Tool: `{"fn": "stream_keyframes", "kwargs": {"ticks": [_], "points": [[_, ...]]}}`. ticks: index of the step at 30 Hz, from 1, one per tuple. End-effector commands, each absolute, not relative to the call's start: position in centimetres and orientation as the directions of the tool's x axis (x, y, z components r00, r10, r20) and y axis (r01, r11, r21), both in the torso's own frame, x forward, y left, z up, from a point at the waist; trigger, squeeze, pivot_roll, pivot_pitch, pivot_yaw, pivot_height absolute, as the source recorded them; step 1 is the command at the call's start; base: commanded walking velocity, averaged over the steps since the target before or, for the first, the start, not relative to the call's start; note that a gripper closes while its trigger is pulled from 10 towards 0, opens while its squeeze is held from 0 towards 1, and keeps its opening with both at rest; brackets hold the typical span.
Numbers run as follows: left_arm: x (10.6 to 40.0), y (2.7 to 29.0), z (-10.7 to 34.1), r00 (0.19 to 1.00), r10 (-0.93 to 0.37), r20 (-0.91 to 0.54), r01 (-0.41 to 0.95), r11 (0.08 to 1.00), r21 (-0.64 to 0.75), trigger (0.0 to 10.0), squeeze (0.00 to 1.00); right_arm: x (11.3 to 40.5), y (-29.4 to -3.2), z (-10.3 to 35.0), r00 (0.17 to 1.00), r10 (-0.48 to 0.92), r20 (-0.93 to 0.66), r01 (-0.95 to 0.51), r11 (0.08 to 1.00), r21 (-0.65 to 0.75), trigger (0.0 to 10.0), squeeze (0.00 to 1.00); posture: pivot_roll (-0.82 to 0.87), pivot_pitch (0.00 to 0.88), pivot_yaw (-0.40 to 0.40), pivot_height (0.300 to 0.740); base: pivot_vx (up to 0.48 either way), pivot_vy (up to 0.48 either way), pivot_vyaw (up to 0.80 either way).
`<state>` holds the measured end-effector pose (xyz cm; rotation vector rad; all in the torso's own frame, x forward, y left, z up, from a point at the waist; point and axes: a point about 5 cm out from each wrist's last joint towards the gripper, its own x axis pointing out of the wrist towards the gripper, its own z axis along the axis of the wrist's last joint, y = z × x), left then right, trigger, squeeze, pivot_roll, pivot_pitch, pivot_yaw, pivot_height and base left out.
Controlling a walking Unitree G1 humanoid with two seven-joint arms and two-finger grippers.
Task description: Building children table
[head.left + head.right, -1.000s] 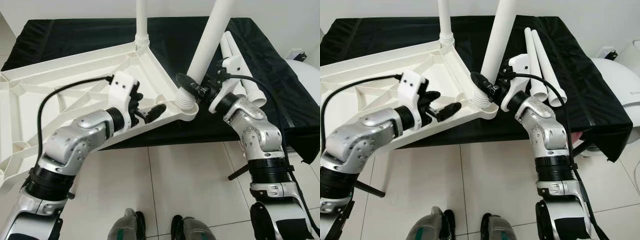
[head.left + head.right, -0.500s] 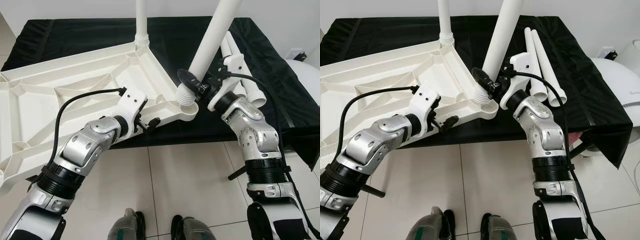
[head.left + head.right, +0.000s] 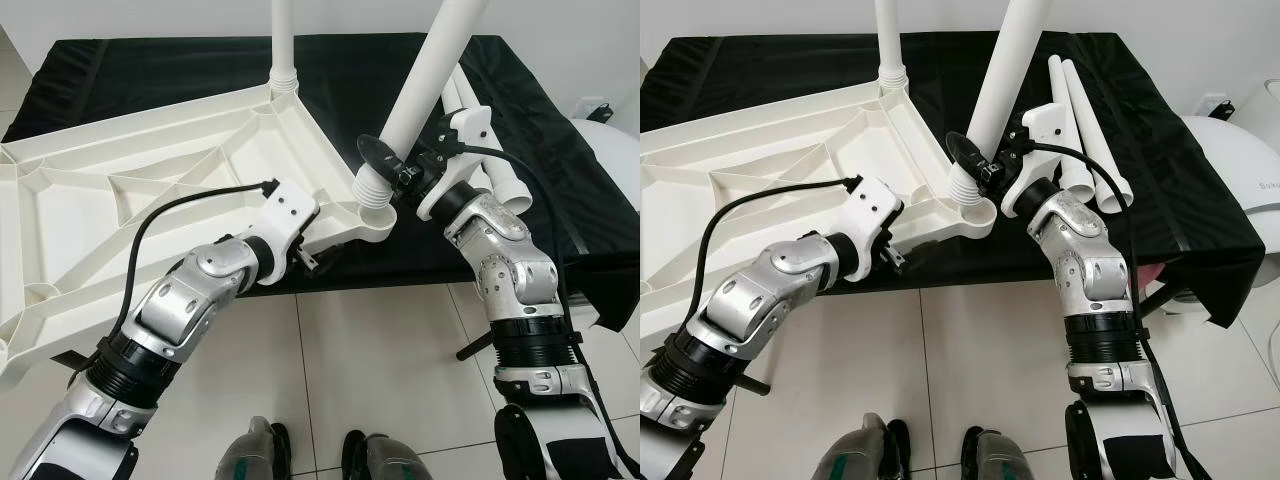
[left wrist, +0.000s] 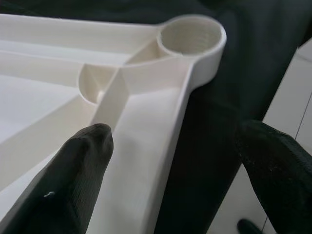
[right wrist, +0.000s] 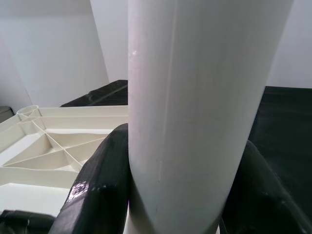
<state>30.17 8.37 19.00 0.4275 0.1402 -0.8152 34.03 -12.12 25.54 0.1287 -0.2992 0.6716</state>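
The white plastic tabletop (image 3: 150, 190) lies underside up on the black-covered table, its near side hanging out over the floor. One white leg (image 3: 283, 50) stands upright in its far corner. My right gripper (image 3: 395, 172) is shut on a second leg (image 3: 430, 70), held tilted with its threaded end (image 3: 372, 190) just above the near corner socket (image 4: 191, 41), which looks empty. In the right wrist view both fingers (image 5: 97, 185) press on that leg. My left gripper (image 3: 312, 258) is open at the tabletop's front rim, one finger (image 4: 73, 180) over the ribbed inside and the other outside.
Two spare white legs (image 3: 1080, 120) lie side by side on the black cloth (image 3: 150, 70) behind my right arm. A white rounded object (image 3: 1240, 170) sits at the far right. Pale floor tiles (image 3: 380, 380) and my own feet lie below.
My left gripper has slid right along the tabletop's front rim, closer to the near corner, and its wrist has turned. The right gripper and its leg have barely moved.
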Motion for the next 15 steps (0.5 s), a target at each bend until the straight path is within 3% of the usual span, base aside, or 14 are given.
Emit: {"fn": "stream_keyframes", "kwargs": {"ticks": [1,15], "points": [[29.5,7.9,18.3,0.633,-0.706,-0.316,0.772,0.546,0.325,10.0,0.00,34.1,-12.2,26.0,0.736,0.591,0.332,-0.627,0.779,0.004,10.0,0.00,-0.03,0.136,-0.012,0.740,0.000,0.000,0.00],[31.5,8.7,17.1,0.669,-0.636,-0.385,0.744,0.563,0.361,10.0,0.00,34.2,-12.6,26.4,0.740,0.582,0.338,-0.616,0.788,-0.008,10.0,0.00,-0.05,0.148,-0.001,0.740,0.000,0.000,0.00]]}}
